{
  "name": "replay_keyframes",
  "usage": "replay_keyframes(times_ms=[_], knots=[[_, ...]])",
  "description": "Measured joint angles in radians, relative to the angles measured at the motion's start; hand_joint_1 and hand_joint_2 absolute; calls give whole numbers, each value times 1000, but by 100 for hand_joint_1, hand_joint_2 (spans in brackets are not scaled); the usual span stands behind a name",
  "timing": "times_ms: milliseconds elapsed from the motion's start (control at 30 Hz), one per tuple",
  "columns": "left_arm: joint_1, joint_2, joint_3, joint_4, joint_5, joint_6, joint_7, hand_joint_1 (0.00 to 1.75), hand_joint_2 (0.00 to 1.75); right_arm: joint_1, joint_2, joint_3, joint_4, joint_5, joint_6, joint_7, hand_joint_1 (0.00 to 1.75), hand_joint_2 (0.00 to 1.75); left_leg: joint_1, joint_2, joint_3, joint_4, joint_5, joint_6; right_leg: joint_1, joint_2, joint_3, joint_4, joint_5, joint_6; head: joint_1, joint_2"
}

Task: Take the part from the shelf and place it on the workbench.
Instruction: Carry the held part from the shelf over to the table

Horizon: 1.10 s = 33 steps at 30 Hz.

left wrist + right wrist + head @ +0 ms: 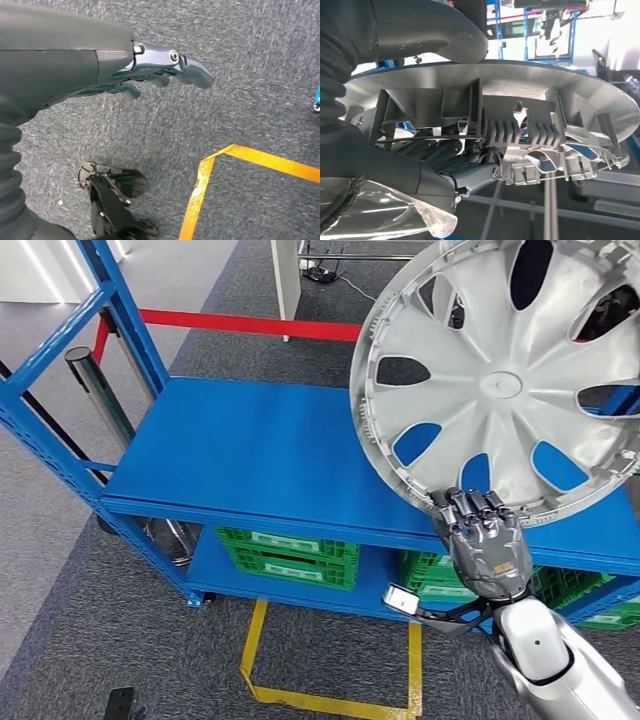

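Note:
The part is a large silver wheel cover [502,380], lifted off the blue shelf [264,455] and tilted up at the right of the head view. My right hand [483,540] grips its lower rim, fingers curled over the edge. In the right wrist view the cover's ribbed grey underside [531,125] spans the frame, with my thumb [433,35] on one face and my fingers [471,177] on the other. My left hand [166,67] hangs at my side over grey carpet, fingers apart and holding nothing.
The shelf's top board is bare blue metal. Green crates [290,555] sit on its lower level. Blue uprights [113,300] stand at the left, with a red bar [249,325] behind. Yellow floor tape [324,700] marks the carpet in front of the shelf.

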Motion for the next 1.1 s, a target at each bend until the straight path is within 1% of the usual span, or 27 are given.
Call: replay_keyframes(times_ms=[67, 100, 167, 200, 233, 267, 333, 367, 400, 433, 467, 500, 567, 600, 667, 700, 733, 767, 833, 867, 900, 933, 967, 1000, 1033, 1067, 1100], knots=[[-2, 1, 0, 0, 0, 1, 2, 0, 175, 3, 1, 2, 0, 0, 1, -7, 175, 175, -7, -7, 62, -108, 16, 12, -1, 0, -7, -2, 15, 10, 1, 0], [-2, 2, 0, 0, 0, 1, 3, 0, 175, 6, 3, 1, 0, 0, 3, -14, 175, 175, -10, -9, 69, -127, 15, 15, -4, -1, -9, -5, 23, 18, 0, 0], [-1, 2, 0, 0, 0, 4, 5, 0, 175, 14, 7, -2, 1, 0, 6, -29, 175, 175, -12, -7, 63, -140, 35, 18, -7, -1, -12, -13, 37, 32, 0, 0], [-1, 1, 0, 0, 0, 6, 6, 0, 175, 18, 9, -4, 1, 0, 7, -35, 175, 175, -10, -5, 56, -149, 48, 22, -7, -1, -19, -10, 27, 36, 1, 0], [-2, 0, 0, 0, 0, 9, 6, 0, 175, 22, 11, -6, 2, 0, 8, -40, 175, 175, -8, -3, 48, -157, 63, 27, -6, -1, -30, 8, 0, 39, 3, 0], [-2, 0, 0, 0, 0, 11, 7, 0, 175, 24, 13, -8, 3, 1, 8, -44, 175, 175, -5, 0, 36, -162, 77, 31, -5, -1, -46, 47, -43, 41, 5, 0], [-2, -1, 0, 0, 0, 14, 7, 0, 175, 27, 17, -10, 6, 1, 10, -48, 175, 175, -7, 2, 7, -161, 99, 36, -4, -1, -76, 171, -131, 46, 6, 0], [-1, -1, 0, 0, 0, 14, 7, 0, 175, 30, 19, -11, 8, 1, 10, -49, 175, 175, -8, 3, -8, -158, 109, 36, -4, -1, -81, 225, -151, 49, 6, 0], [-1, -2, 0, 0, 0, 14, 7, 0, 175, 33, 20, -11, 9, 1, 11, -49, 175, 175, -9, 3, -24, -154, 119, 36, -4, -1, -75, 251, -148, 50, 6, 0], [-1, -2, 0, 0, 0, 14, 7, 0, 175, 35, 20, -11, 11, 1, 12, -49, 175, 175, -9, 3, -40, -149, 128, 34, -4, -2, -52, 243, -127, 51, 6, 0], [-1, -3, 0, 0, 0, 14, 7, 0, 175, 37, 20, -13, 13, 0, 12, -49, 175, 175, -9, 3, -56, -143, 136, 32, -4, -2, -11, 200, -99, 50, 6, 0], [-1, -3, 0, 0, 0, 14, 7, 0, 175, 37, 21, -14, 14, 0, 13, -49, 175, 175, -9, 3, -70, -136, 143, 29, -4, -4, 40, 131, -88, 48, 6, 0], [-1, -5, 0, 0, 0, 14, 7, 0, 175, 37, 22, -18, 15, 0, 13, -49, 175, 175, -11, 3, -91, -122, 157, 20, 0, -5, 128, 2, -96, 41, 5, 0], [-1, -6, 0, 0, 0, 14, 7, 0, 175, 37, 23, -20, 15, 0, 13, -49, 175, 175, -11, 3, -96, -119, 165, 15, 2, -5, 145, -31, -109, 37, 5, 0], [1, -5, 0, 0, 0, 15, 7, 0, 175, 38, 26, -23, 15, 0, 13, -49, 175, 175, -10, 2, -103, -120, 181, 3, 4, -5, 136, -38, -99, 26, 7, 0], [2, -4, 1, 0, 0, 16, 8, 0, 175, 38, 28, -25, 16, 0, 13, -49, 175, 175, -9, 1, -109, -115, 173, -4, 2, -6, 127, -39, -90, 17, 8, 0], [4, -4, 1, 0, 0, 18, 8, 0, 175, 38, 30, -28, 16, 0, 13, -51, 175, 175, -7, 0, -118, -97, 146, -11, -1, -7, 118, -41, -77, 8, 7, 0], [5, -4, 1, 0, 0, 20, 8, 0, 175, 39, 34, -30, 16, 0, 13, -53, 175, 175, -4, -2, -129, -61, 101, -18, -4, -8, 105, -42, -62, 0, 5, 0], [6, -4, 1, 0, 0, 24, 9, 0, 175, 45, 40, -35, 16, 0, 13, -56, 175, 175, 4, -2, -152, 61, -5, -31, -4, -8, 76, -41, -35, -5, 1, 0], [6, -4, 1, 0, 0, 27, 10, 0, 175, 50, 42, -37, 16, 0, 13, -57, 175, 175, 7, -2, -157, 120, -35, -36, -4, -8, 60, -40, -23, -4, 1, 0], [6, -3, 1, 0, 0, 30, 11, 0, 175, 57, 45, -40, 16, 0, 13, -58, 175, 175, 10, -2, -151, 158, -41, -40, -4, -8, 44, -39, -11, -2, 1, 0], [6, -2, 1, 0, 0, 33, 12, 0, 175, 64, 47, -44, 16, 0, 13, -59, 175, 175, 13, -2, -131, 164, -26, -43, -5, -9, 27, -36, 0, 0, 1, 0], [7, -2, 1, 0, 0, 35, 14, 0, 175, 71, 48, -48, 16, 0, 12, -60, 175, 175, 15, -2, -94, 132, 0, -44, -6, -8, 11, -34, 11, 4, 1, 0], [7, -1, 1, 0, 0, 37, 15, 0, 175, 77, 50, -51, 16, 0, 12, -61, 175, 175, 17, -3, -42, 70, 23, -43, -7, -8, -3, -31, 21, 8, 1, 0], [6, 0, 1, 0, 0, 38, 16, 0, 175, 83, 52, -55, 16, 0, 11, -60, 175, 175, 16, -4, 15, -10, 27, -40, -7, -7, -15, -28, 31, 13, 0, 0], [5, 0, 1, 0, 0, 40, 17, 0, 175, 88, 53, -58, 16, 0, 10, -59, 175, 175, 15, -6, 62, -80, 22, -35, -7, -7, -23, -27, 41, 19, 1, 0], [5, 0, 1, 0, 1, 40, 18, 0, 175, 92, 54, -61, 16, 0, 10, -55, 175, 175, 12, -8, 90, -129, 13, -30, -8, -7, -27, -28, 51, 25, 1, 0]])
